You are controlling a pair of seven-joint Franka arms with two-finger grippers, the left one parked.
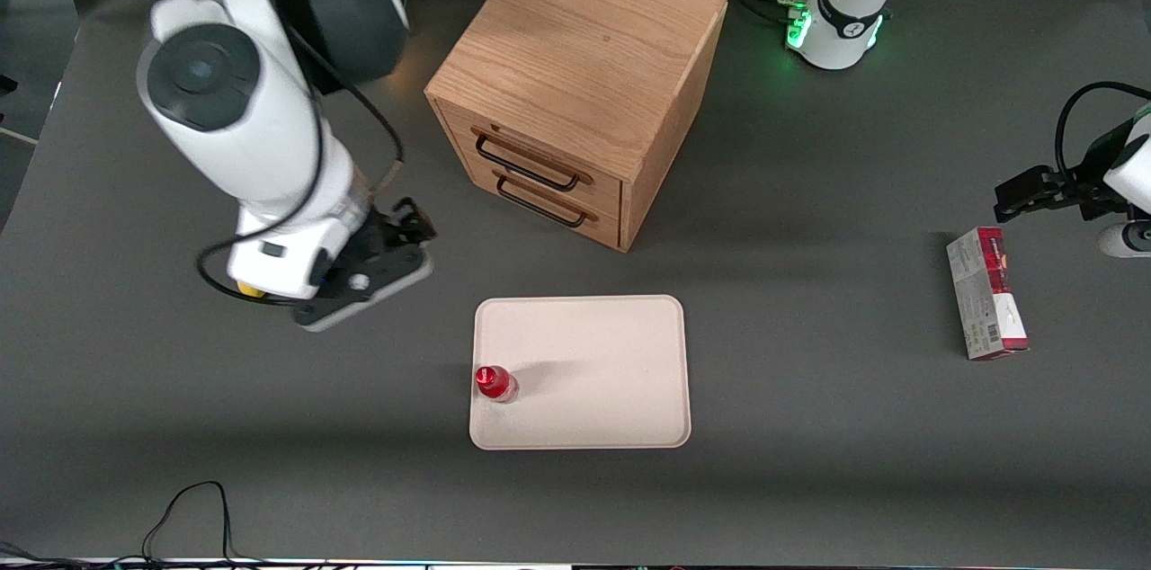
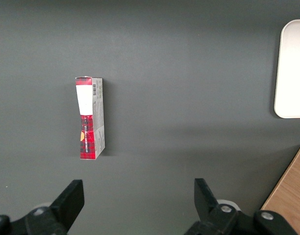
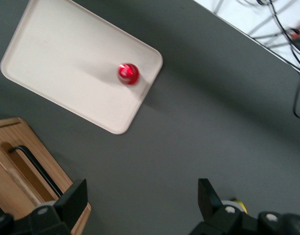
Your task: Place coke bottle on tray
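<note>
The coke bottle [image 1: 495, 382] is small and red and stands upright on the cream-white tray [image 1: 593, 354], close to the tray's rim on the working arm's side and near its front corner. It also shows from above in the right wrist view [image 3: 128, 73] on the tray [image 3: 66, 58]. My right gripper [image 1: 400, 233] hangs above the bare table beside the tray toward the working arm's end, farther from the front camera than the bottle. Its fingers [image 3: 74, 198] are wide apart with nothing between them.
A wooden two-drawer cabinet [image 1: 575, 84] stands on the table farther from the front camera than the tray; its drawer handle [image 3: 37, 169] shows in the right wrist view. A red-and-grey carton [image 1: 986, 293] lies toward the parked arm's end. A black cable [image 1: 193, 507] lies by the table's front edge.
</note>
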